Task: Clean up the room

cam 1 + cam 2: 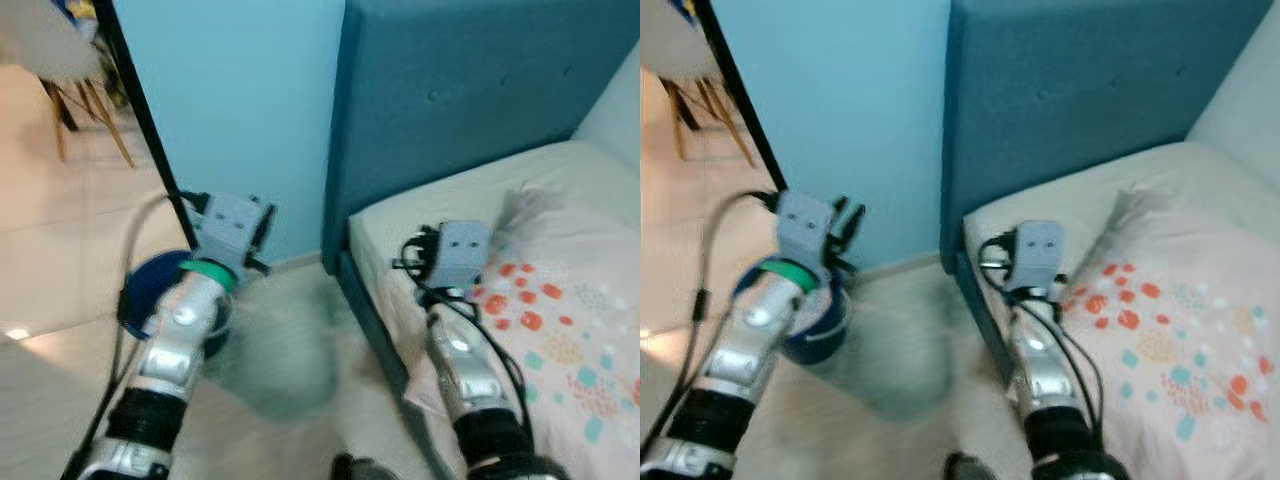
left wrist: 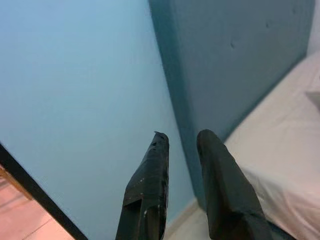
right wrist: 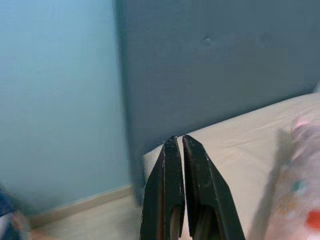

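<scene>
A pale pillow (image 1: 560,330) with red and teal dots lies on the white sheet of a bed (image 1: 450,200) that has a teal padded headboard (image 1: 470,90). My right gripper (image 3: 178,139) hovers over the bed's near corner, fingers pressed together with nothing between them. My left gripper (image 2: 182,137) is raised before the light blue wall (image 1: 240,100), beside the headboard's edge, its fingers (image 2: 150,185) a little apart and holding nothing. A dark blue round container (image 1: 818,330) sits on the floor just behind my left forearm.
A black pole (image 1: 140,110) slants down along the wall at the left. Wooden chair legs (image 1: 85,115) stand at the far left on the tan floor. The pale floor (image 1: 290,360) between wall and bed is blurred. A small dark object (image 1: 355,468) sits at the bottom edge.
</scene>
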`<state>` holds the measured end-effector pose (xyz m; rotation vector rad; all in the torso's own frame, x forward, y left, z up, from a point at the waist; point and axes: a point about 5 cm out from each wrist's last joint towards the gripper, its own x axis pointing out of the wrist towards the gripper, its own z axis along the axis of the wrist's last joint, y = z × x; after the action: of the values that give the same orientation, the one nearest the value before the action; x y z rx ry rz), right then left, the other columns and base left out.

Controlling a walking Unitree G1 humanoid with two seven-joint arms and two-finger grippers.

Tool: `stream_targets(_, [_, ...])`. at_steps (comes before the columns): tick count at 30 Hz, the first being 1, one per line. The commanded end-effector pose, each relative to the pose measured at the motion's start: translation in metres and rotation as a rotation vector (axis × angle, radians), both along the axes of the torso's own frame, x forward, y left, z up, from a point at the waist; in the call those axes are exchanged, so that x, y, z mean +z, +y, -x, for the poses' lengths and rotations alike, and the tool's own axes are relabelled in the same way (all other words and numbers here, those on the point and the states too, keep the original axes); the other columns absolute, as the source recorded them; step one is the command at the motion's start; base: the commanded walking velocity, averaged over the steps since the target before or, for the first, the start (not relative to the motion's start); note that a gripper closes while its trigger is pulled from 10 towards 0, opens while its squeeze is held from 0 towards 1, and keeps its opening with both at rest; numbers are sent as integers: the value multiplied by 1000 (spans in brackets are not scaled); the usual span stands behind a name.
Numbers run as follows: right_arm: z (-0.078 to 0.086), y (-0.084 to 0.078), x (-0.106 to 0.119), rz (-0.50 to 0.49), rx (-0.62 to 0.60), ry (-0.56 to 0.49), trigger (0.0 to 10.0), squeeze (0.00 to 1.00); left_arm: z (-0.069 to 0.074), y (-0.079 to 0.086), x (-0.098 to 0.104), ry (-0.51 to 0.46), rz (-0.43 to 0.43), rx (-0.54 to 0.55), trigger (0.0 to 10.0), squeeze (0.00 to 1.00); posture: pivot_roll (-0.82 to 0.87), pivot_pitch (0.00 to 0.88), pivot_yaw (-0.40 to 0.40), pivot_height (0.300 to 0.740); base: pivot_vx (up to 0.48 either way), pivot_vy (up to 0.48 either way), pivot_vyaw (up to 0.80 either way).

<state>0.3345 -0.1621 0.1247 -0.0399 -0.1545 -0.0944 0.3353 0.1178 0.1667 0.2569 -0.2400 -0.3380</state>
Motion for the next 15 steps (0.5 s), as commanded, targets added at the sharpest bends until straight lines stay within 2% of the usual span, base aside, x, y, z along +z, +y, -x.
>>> stream_targets(1, [2,6,-4,-8,15,8,10000,0,1,8,-7,23,-13,24,10000,0,36,50,40,740,480,0,0])
stream_targets(15, [1,6,-4,-14,14,7,10000,0,2,10,-10,29,-19,28,10000,0,40,43,41,740,479,0,0])
